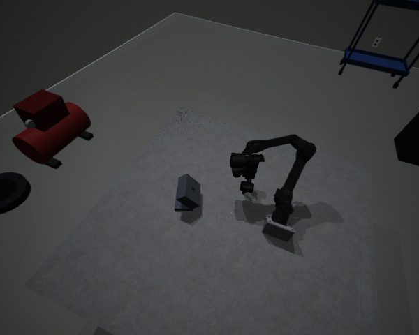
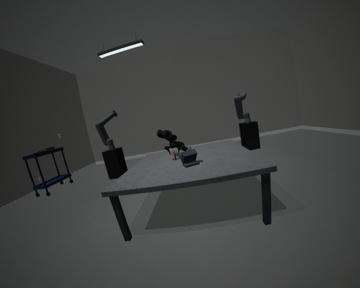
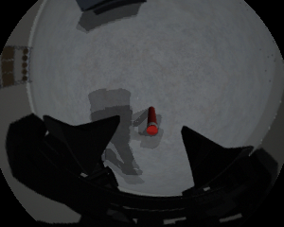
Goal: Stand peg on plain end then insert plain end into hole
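Observation:
The red peg (image 1: pixel 243 192) (image 2: pixel 175 156) (image 3: pixel 151 118) stands upright on the table (image 1: pixel 166 252) (image 2: pixel 220 161), its light band near the upper end. In the top view the gripper hides most of it. My gripper (image 1: pixel 246 186) (image 3: pixel 151 124) is open and empty, pointing down above the peg. In the wrist view the peg shows between the two fingertips, touching neither. The sloped panel (image 1: pixel 187 191) (image 2: pixel 189 156) stands apart from the peg, its hole (image 1: pixel 193 189) visible in the top view. Only the panel's lower edge shows at the top of the wrist view.
The arm's base (image 1: pixel 278 229) is bolted on the table to the right of the panel in the top view. A red compressor (image 1: pixel 54 130), a black ring (image 1: pixel 21 187) and a blue cart (image 1: pixel 377 61) (image 2: pixel 51 182) are off the table. Two grey arms on black pedestals (image 2: pixel 114 162) (image 2: pixel 249 135) stand beyond it.

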`<state>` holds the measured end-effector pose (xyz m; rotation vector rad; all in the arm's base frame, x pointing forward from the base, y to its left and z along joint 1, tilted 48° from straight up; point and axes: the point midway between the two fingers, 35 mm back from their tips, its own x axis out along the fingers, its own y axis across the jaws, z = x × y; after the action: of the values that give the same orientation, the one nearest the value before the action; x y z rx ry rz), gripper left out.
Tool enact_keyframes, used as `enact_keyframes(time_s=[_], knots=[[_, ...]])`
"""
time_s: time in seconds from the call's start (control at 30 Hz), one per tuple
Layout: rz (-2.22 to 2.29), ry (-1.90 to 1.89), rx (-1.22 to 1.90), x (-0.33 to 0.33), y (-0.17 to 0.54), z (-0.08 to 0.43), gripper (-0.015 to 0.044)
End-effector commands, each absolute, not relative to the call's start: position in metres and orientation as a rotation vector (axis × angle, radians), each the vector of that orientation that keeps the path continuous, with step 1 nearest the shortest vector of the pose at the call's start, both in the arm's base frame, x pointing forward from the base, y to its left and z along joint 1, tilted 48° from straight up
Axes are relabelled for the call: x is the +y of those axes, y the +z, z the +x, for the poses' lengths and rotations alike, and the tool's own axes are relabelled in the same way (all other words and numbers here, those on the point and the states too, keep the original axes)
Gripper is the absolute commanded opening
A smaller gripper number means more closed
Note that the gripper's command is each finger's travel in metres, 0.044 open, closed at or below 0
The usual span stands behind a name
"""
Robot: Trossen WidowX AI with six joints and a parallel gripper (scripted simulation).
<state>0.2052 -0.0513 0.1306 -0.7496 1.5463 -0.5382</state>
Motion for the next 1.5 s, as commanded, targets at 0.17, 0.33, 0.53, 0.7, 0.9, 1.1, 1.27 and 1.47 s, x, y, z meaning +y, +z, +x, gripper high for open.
enact_keyframes(time_s=[0.17, 0.33, 0.53, 0.7, 0.9, 1.1, 1.27, 1.47], knots=[[-0.759, -0.54, 1.549, -0.063, 0.12, 0.203, 0.044], [-0.76, -0.542, 1.549, -0.07, 0.115, 0.203, 0.044], [-0.761, -0.545, 1.549, -0.076, 0.11, 0.202, 0.044], [-0.753, -0.545, 1.546, -0.074, 0.112, 0.203, 0.0361], [-0.753, -0.545, 1.546, -0.074, 0.112, 0.203, 0.0204], [-0.753, -0.545, 1.546, -0.074, 0.112, 0.203, 0.0046], [-0.753, -0.545, 1.546, -0.074, 0.112, 0.203, 0.0], [-0.75, -0.542, 1.541, -0.069, 0.116, 0.204, 0.0]])
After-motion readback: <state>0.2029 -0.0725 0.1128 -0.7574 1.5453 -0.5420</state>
